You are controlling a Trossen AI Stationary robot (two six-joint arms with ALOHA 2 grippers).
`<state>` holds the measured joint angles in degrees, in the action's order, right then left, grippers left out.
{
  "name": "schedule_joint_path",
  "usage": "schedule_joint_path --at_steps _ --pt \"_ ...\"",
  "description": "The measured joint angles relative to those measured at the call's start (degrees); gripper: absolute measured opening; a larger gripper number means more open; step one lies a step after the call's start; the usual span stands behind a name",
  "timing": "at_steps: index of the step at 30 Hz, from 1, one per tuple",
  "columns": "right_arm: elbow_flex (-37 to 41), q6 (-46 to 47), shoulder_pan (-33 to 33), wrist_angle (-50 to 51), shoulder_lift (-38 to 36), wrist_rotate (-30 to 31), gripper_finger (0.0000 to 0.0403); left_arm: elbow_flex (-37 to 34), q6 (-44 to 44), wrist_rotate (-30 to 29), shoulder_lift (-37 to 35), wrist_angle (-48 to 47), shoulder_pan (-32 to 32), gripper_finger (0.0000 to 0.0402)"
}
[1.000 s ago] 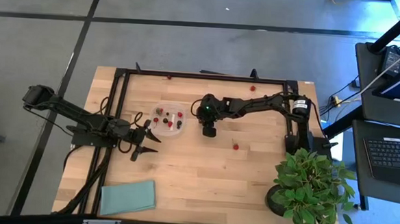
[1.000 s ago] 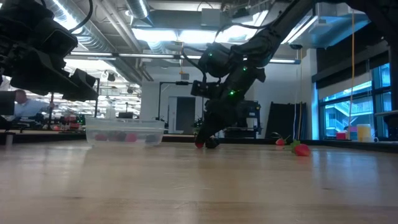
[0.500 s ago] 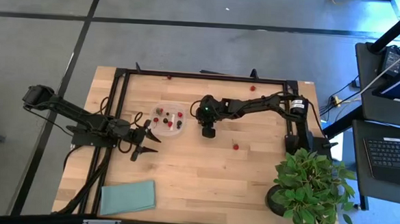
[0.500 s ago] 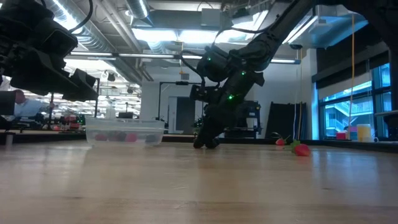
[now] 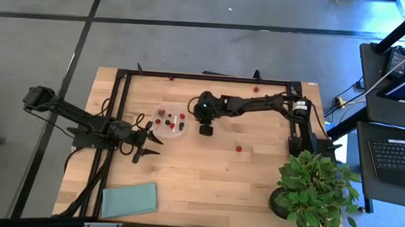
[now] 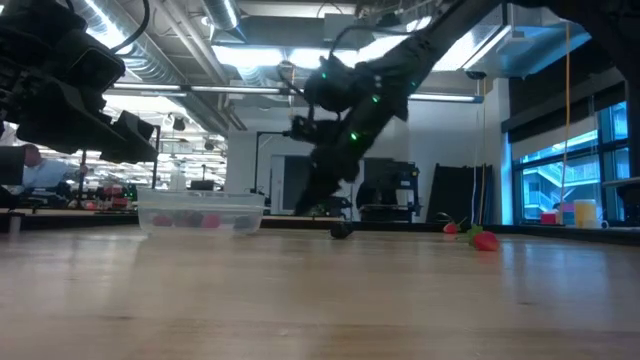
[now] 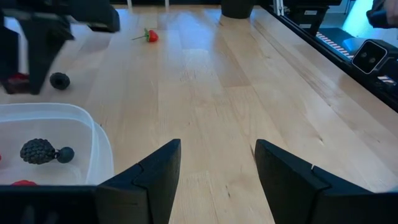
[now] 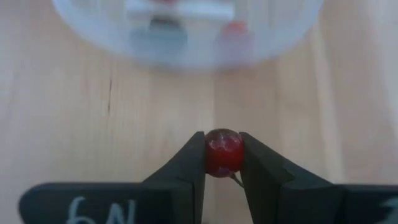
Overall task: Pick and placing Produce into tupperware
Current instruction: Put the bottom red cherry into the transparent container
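Note:
The clear tupperware (image 5: 171, 121) stands on the table's left-middle with several red and dark berries inside; in the low view the tupperware (image 6: 200, 213) shows them through its wall. My right gripper (image 5: 206, 130) hovers just right of it, shut on a round red berry (image 8: 224, 151). A dark berry (image 6: 341, 231) lies on the table under that gripper. More red pieces lie loose: one (image 5: 239, 148) right of centre, others (image 5: 256, 89) near the far edge. My left gripper (image 7: 217, 168) waits open at the tupperware's near side (image 5: 149, 142). My right gripper pinches the red berry (image 8: 224, 151) between its two fingers (image 8: 194, 158), one on each side of it. The fingers come from above, pointing down. The berry is lifted clear of the table, just right of the tupperware's rim (image 8: 186, 59).
A black frame (image 5: 120, 95) runs along the table's left, far and right sides. A teal cloth (image 5: 129, 199) lies at the near left corner, and a potted plant (image 5: 313, 185) stands at the near right. Bare wood spreads across the near middle.
My right gripper has risen from the table with the red berry between its fingers and has shifted a little toward the tupperware. The dark berry beside which it stood has stayed on the table.

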<state>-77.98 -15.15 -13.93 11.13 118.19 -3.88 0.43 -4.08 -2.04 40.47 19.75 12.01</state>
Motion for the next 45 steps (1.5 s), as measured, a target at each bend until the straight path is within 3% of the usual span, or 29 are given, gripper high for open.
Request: schedule_joint_path --at_steps 7,17,33,45 --pt "-7.2 -0.6 0.5 0.6 0.0 6.8 0.0085 0.0 0.0 0.0 0.0 -0.1 0.0 0.0199" --pt "-8.2 -0.3 2.5 -9.1 -0.1 -1.6 0.0086 0.0 0.0 0.0 0.0 -1.0 0.0 0.0199" --pt "-8.1 2.7 4.1 -16.6 7.2 -1.8 0.0086 0.0 0.0 0.0 0.0 -0.8 0.0 0.0199" --pt "-8.1 2.9 4.0 -16.6 7.9 -1.8 0.0086 0.0 -0.1 0.0 0.0 -0.9 0.0 0.0199"
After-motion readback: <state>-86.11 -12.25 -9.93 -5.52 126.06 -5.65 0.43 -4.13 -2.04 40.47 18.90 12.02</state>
